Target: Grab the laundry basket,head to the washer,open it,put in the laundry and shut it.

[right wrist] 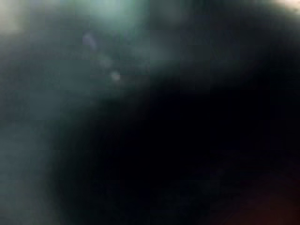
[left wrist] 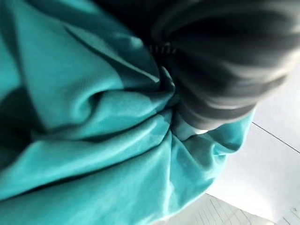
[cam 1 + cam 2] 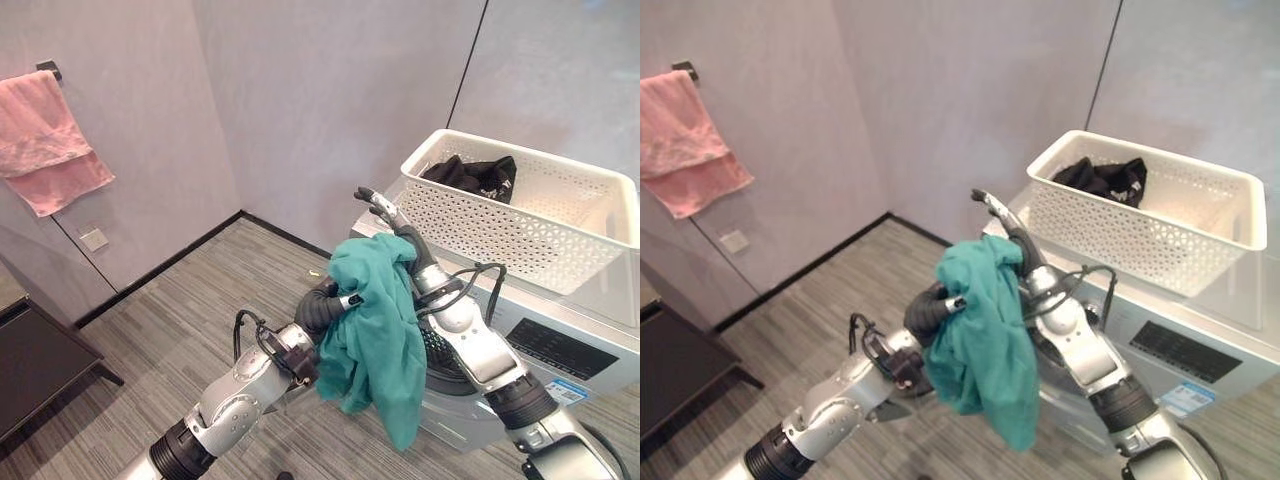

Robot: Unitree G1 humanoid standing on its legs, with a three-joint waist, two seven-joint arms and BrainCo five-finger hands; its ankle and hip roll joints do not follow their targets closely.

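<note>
The room has grey walls and a grey striped floor (image 3: 180, 310); a pink towel (image 3: 45, 140) hangs on the wall. The white basket (image 3: 520, 215) stands on top of the washer (image 3: 560, 350), with a black garment (image 3: 475, 175) inside. A teal garment (image 3: 375, 335) hangs from the left hand; the right hand's fingers (image 3: 372, 200) are straight. The left hand (image 3: 325, 308) touches the teal garment; its fingers I cannot tell.

Left robot hand (image 3: 325, 308) raised, fingers hidden; right robot hand (image 3: 385, 212) raised, fingers extended.
</note>
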